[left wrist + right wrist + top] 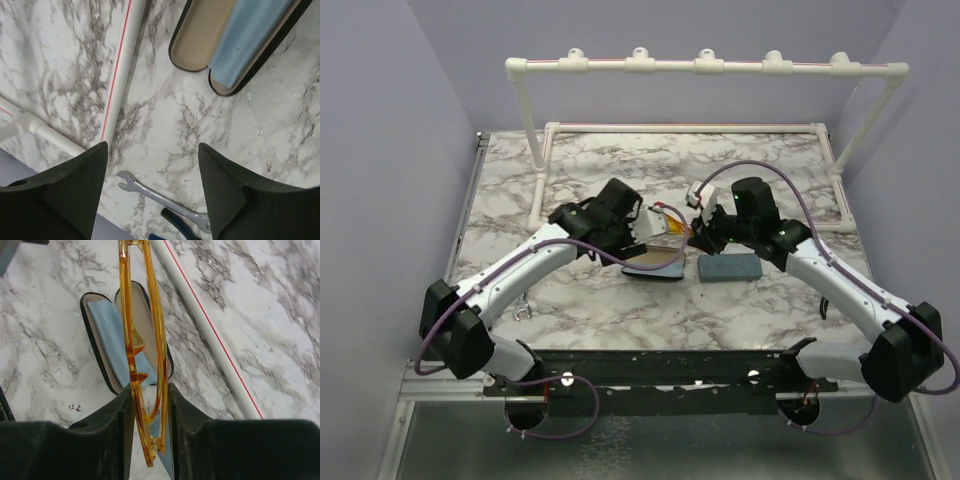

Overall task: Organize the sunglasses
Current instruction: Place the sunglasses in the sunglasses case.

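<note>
I have the open case at the middle of the table, with the cloth lying inside it. The closed case lies just to its right, not touching. The sunglasses stand on edge between the fingers of the right gripper, above the open case. The left gripper hangs close beside the open case, over bare table, fingers spread with nothing between them. The wrench lies at the front left, beside the left arm. The pipe frame stands along the back of the table.
</note>
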`<state>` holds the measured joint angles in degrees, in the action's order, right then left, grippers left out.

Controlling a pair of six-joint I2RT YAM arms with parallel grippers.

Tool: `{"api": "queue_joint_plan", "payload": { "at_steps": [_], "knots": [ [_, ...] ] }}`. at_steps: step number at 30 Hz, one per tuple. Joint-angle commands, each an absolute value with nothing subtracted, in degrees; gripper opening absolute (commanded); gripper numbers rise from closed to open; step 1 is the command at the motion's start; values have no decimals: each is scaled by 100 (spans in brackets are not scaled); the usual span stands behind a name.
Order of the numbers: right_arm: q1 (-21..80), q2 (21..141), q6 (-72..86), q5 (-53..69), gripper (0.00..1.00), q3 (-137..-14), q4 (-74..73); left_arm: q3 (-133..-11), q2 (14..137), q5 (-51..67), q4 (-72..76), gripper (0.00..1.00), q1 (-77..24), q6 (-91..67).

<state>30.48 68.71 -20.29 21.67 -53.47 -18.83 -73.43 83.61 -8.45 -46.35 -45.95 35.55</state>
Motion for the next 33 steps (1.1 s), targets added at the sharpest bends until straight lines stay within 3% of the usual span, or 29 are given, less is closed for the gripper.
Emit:
{"api": "queue_joint_plan", "payload": {
  "at_steps": [1, 12, 33],
  "knots": [
    [3058, 7825, -3238, 3525, 29, -6181, -2927, -6703, 7951, 758, -5213, 74, -3599, 3443],
    [3180, 10636, -4473, 4241, 25, -8299, -5038, -5997, 7888, 1993, -3732, 71, -1551, 2435],
    [3498, 11548, -4490, 4505, 23, -8479, -5056, -5039, 8512, 2859, -1749, 62, -1504, 891]
  ]
}}
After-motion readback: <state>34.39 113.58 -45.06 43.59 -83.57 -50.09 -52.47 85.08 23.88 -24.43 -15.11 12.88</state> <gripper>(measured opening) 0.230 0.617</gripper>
